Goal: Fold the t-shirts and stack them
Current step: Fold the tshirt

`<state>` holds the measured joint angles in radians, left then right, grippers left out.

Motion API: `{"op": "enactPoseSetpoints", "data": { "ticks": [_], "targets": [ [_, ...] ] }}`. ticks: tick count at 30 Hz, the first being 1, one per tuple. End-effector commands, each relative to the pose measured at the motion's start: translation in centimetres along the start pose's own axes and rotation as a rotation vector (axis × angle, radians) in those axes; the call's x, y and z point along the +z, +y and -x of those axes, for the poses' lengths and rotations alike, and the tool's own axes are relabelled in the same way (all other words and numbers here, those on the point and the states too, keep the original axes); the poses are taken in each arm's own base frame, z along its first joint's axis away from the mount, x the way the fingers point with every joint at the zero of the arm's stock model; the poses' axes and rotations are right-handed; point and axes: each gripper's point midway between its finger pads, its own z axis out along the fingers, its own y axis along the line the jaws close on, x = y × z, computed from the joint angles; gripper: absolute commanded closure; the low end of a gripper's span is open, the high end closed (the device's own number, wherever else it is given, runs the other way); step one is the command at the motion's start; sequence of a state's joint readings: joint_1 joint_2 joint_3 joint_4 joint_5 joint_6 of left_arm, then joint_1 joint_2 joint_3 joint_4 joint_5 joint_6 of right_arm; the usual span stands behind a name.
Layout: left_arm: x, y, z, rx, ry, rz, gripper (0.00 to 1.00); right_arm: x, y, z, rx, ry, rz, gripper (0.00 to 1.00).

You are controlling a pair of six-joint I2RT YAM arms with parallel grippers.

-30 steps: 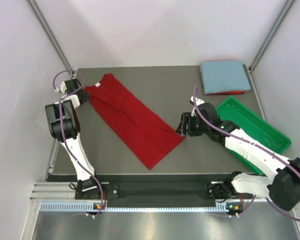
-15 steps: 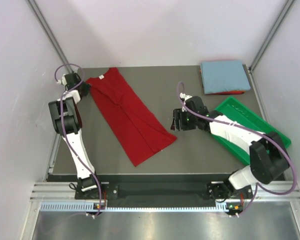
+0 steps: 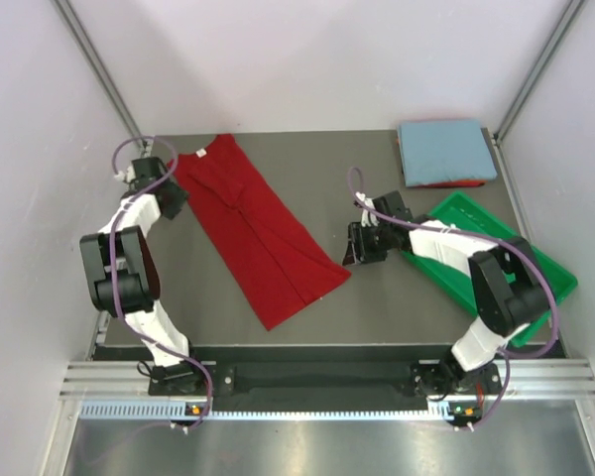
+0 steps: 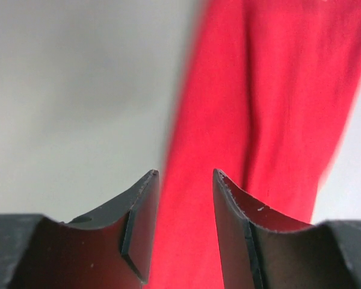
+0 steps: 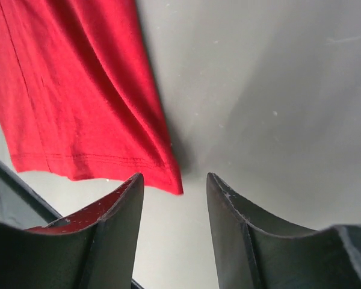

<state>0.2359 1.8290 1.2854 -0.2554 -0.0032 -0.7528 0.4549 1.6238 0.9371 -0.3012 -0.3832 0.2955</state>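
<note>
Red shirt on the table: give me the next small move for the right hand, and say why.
Probably lower the right hand and close on the hem corner of the red shirt. It lies as a long strip, that corner sits just ahead of the open jaws, and nothing is held.

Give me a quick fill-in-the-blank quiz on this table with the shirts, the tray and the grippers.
1. The blue shirt rests on a lower shirt whose colour is ____.
2. The tray beside the right arm is coloured ____.
3. The right gripper, its jaws apart, holds ____.

Missing words: red; green; nothing.
</note>
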Motion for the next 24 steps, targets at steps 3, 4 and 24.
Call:
{"op": "enactPoseSetpoints", "data": {
  "ticks": [3, 4, 24],
  "targets": [
    [-4.5, -0.3, -11.3, 0.186, 0.165, -0.056, 0.53, 1.8, 0.9, 1.0, -0.064, -0.007, 0.104, 0.5],
    [-4.8, -0.2, -11.9, 0.186, 0.168, -0.071, 0.52, 2.1, 0.7, 0.7, -0.063, 0.004, 0.103, 0.49],
    [-2.8, -1.4, -4.9, 0.222, 0.058, 0.014, 0.5, 2.7, -0.2, -4.3, 0.112, -0.046, 0.096, 1.0]
  ]
}}
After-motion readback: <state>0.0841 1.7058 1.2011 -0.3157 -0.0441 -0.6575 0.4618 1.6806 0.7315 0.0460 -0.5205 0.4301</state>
